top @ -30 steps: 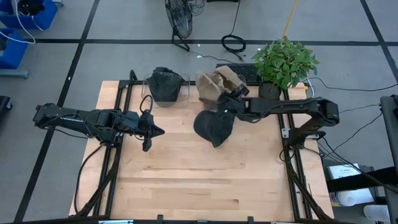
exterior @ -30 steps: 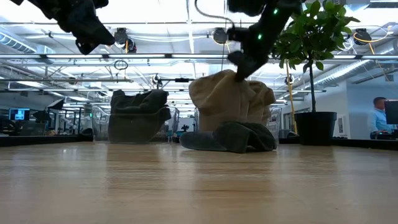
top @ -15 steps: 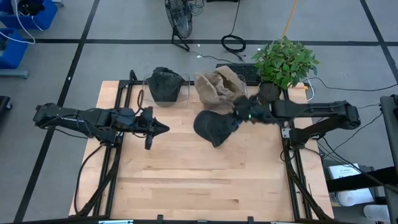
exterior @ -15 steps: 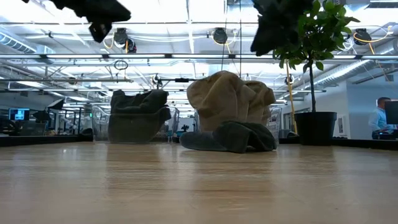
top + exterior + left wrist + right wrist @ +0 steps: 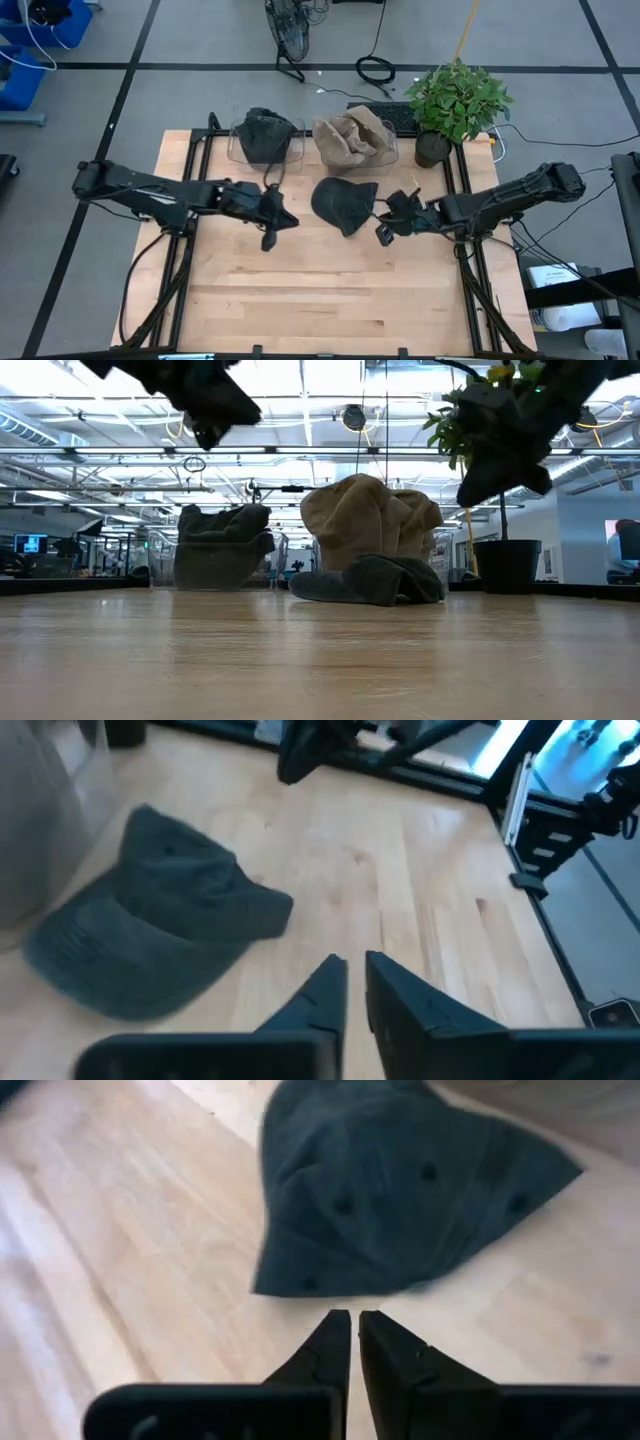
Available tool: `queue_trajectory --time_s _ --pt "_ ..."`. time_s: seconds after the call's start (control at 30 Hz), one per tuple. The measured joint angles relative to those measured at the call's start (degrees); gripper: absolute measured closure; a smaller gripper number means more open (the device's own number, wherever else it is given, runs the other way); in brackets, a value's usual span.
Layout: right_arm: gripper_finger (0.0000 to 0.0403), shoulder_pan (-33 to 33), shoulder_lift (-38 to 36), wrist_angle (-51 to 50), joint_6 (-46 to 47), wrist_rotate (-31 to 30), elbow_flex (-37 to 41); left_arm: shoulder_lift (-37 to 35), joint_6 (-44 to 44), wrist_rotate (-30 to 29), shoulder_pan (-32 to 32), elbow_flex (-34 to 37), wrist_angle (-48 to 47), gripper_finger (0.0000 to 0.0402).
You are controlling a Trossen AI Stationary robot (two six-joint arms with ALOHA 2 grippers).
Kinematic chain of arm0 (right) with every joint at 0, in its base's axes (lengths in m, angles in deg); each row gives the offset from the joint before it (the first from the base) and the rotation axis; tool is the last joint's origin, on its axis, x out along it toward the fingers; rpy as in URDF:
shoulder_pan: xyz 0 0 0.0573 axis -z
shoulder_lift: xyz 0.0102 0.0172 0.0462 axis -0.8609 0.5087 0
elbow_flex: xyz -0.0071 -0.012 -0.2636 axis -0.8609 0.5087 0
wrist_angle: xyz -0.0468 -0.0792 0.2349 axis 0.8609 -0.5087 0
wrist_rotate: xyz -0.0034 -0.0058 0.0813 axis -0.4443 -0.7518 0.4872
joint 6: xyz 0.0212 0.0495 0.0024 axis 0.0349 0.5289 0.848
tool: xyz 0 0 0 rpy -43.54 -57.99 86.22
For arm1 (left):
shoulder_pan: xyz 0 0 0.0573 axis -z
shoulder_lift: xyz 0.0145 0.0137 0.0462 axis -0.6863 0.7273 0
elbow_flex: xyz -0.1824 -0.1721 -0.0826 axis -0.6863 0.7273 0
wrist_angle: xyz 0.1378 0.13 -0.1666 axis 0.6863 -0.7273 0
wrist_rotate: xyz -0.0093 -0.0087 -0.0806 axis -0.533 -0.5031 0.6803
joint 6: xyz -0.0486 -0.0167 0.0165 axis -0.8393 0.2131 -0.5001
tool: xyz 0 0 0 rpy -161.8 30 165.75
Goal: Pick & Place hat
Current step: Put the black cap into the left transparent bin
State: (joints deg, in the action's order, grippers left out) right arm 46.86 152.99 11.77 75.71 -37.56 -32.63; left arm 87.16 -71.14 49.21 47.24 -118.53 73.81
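Observation:
A dark grey cap (image 5: 343, 203) lies flat on the wooden table, in front of two clear bins. It also shows in the low view (image 5: 370, 580), the left wrist view (image 5: 160, 930) and the right wrist view (image 5: 400, 1190). My left gripper (image 5: 290, 221) hovers shut to the cap's left, above the table (image 5: 212, 400), its fingertips (image 5: 355, 965) pointing past the cap. My right gripper (image 5: 378, 222) hovers shut just right of the cap and nearer the near edge (image 5: 498, 455), its fingertips (image 5: 355, 1320) facing the cap's edge. Neither touches it.
One clear bin holds tan hats (image 5: 352, 140), piled above its rim (image 5: 370, 520). The other holds dark hats (image 5: 265, 135). A potted plant (image 5: 455, 100) stands at the table's far right corner. Bare wood (image 5: 320, 290) stretches toward the near edge.
My right gripper has drawn back from the tan hats in the bin, first toward the table's right, then toward the near edge, and now hangs beside the dark cap. My left gripper has moved toward the table's right, closer to the cap. The cap has stayed put.

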Motion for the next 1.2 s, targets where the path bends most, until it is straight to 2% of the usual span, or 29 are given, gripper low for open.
queue_trajectory --time_s 0.2,0.4,0.53,0.63,0.8,0.93,1.07,1.2 --pt "0.0400 -2.12 -2.45 7.30 -0.17 -0.10 4.68 6.86 -7.87 1.84 -4.05 -3.28 -0.11 0.0264" --pt "0.0399 -2.36 -3.62 7.01 -2.04 -0.01 6.28 13.58 -19.30 1.46 -9.66 -4.08 1.63 0.0152" --pt "0.0402 -2.36 -3.58 7.00 -5.01 0.01 6.28 18.24 -28.37 0.64 -12.54 -4.08 1.88 0.0101" --pt "0.0401 -2.36 -3.58 6.85 -6.99 0.08 6.28 21.55 -34.17 -0.24 -13.92 -4.04 2.15 0.0083" --pt "0.0401 -2.36 -3.55 6.82 -9.89 1.74 6.28 26.12 -40.05 -3.73 -14.94 -4.04 5.47 0.0078" --pt "0.0402 -2.49 -3.55 6.81 -10.99 2.05 6.28 29.11 -39.26 -5.52 -15.23 -4.01 9.54 0.0078" --pt "0.0401 -2.51 -3.55 6.78 -12.54 3.05 6.28 32.02 -35.22 -4.78 -15.51 -4.01 16.66 0.0078" --pt "0.0399 -2.51 -3.55 6.77 -12.62 3.07 6.28 34.66 -34.35 -4.25 -15.51 -4.04 19.61 0.0078"
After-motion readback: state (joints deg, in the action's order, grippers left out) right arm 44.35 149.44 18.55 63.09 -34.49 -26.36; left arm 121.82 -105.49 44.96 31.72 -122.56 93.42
